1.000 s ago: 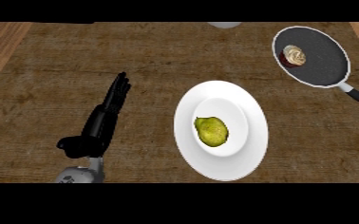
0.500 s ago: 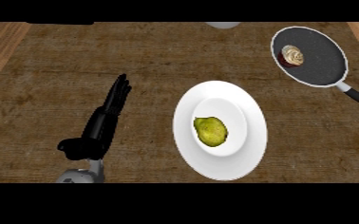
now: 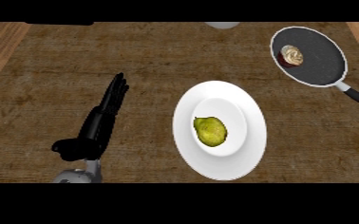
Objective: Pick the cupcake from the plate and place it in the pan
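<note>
Resting on the dark wooden counter (image 3: 140,66) at lower left, our black left hand (image 3: 98,123) lies with fingers straight, holding nothing; our right hand is out of view. Just beside it to the right sits the white round plate (image 3: 242,163), bearing only a yellow-green pear-like fruit (image 3: 210,131). The brown cupcake with pale frosting (image 3: 292,55) already stands in the black frying pan (image 3: 319,61), well apart at upper right. We judge one risk: reaching back could knock the cupcake or shove the pan.
</note>
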Available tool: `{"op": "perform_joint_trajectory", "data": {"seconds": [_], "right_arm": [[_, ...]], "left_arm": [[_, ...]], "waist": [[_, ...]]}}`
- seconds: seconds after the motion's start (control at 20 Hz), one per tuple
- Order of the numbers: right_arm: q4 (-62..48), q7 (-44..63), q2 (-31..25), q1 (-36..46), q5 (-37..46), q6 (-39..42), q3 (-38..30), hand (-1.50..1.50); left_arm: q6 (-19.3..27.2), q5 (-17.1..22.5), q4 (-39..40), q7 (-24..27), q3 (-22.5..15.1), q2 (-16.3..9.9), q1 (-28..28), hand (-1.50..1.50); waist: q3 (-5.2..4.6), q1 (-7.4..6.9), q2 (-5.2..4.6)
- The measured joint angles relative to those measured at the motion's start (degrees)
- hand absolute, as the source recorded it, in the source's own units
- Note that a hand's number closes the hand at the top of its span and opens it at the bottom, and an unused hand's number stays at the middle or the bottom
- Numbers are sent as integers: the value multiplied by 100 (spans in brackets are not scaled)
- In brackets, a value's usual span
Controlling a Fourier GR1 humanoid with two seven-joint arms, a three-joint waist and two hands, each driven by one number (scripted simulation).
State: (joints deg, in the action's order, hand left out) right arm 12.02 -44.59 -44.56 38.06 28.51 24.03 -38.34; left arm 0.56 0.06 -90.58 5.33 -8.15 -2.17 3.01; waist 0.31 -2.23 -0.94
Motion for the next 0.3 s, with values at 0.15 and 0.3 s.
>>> {"op": "perform_joint_trajectory", "data": {"seconds": [0.15, 0.3], "right_arm": [[3, -34, -64, -5, 6, -39, 58, -150], [52, -179, -40, -61, 11, -219, 118, -150]], "left_arm": [[-8, -14, 12, -7, -1, -6, -24, 0], [-14, -35, -67, -10, -47, 7, -85, 0]], "waist": [[1, -5, -2], [0, 0, 5]]}}
